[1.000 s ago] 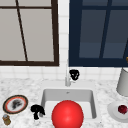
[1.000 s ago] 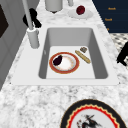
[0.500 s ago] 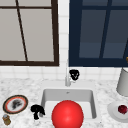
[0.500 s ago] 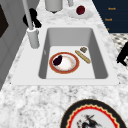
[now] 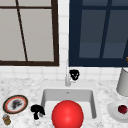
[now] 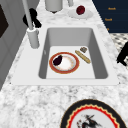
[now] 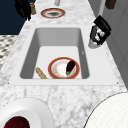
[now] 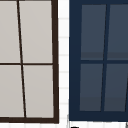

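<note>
**Operator:** Report the position and state of each hand.

**Technician:** The right hand (image 5: 74,74) hovers at the 12 o'clock edge of the sink (image 5: 68,84), just beside the faucet (image 5: 67,80), at about 1 o'clock from it. Contact cannot be confirmed, and whether this hand is open or closed cannot be determined. The left hand (image 5: 37,111) hangs over the counter (image 5: 30,87) at 8 o'clock from the sink. Its fingers droop loosely and hold nothing. The patterned plate (image 5: 15,104) lies near it at 9 o'clock, with a small jar (image 5: 6,120) beyond.

**Operator:** Which step is in hand?

**Technician:** Judged from the positions, the approach to the faucet. The faucet itself stands upright at the middle of the sink's rear rim.

**Operator:** What does a further move call for?

**Technician:** Probably a short, controlled closing onto the faucet, keeping clear of the wall behind. The red-rimmed plate (image 6: 64,62) with the eggplant (image 6: 57,60) lies in the basin, well apart from both hands.
</note>
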`<state>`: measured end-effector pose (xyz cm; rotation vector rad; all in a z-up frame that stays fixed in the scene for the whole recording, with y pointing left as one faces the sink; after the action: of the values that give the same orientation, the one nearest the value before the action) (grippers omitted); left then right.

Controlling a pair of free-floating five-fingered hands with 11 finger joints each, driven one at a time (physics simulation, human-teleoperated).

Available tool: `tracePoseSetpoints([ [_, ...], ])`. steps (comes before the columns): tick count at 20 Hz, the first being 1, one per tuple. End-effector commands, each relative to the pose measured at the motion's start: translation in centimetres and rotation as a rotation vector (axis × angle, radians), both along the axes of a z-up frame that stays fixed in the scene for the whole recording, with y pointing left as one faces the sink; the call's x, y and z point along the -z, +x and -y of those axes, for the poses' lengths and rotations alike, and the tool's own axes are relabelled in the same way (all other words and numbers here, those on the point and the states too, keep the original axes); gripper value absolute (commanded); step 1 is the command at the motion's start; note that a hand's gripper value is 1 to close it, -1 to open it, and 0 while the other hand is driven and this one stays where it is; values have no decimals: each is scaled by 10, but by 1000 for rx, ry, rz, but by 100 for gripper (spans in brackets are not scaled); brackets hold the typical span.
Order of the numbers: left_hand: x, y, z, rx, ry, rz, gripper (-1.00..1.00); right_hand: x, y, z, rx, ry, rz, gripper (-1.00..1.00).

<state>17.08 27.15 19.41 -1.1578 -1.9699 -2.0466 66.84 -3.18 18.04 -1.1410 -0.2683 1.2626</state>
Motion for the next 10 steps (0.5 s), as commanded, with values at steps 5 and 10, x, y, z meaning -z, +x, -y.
tracePoseSetpoints([
  [5, 0, 0, 0, 0, 0, 0, 0, -7, 0, 0, -17, 106, -68, 100],
  [10, 0, 0, 0, 0, 0, 0, 0, -29, 7, 10, 40, 17, -44, -100],
])
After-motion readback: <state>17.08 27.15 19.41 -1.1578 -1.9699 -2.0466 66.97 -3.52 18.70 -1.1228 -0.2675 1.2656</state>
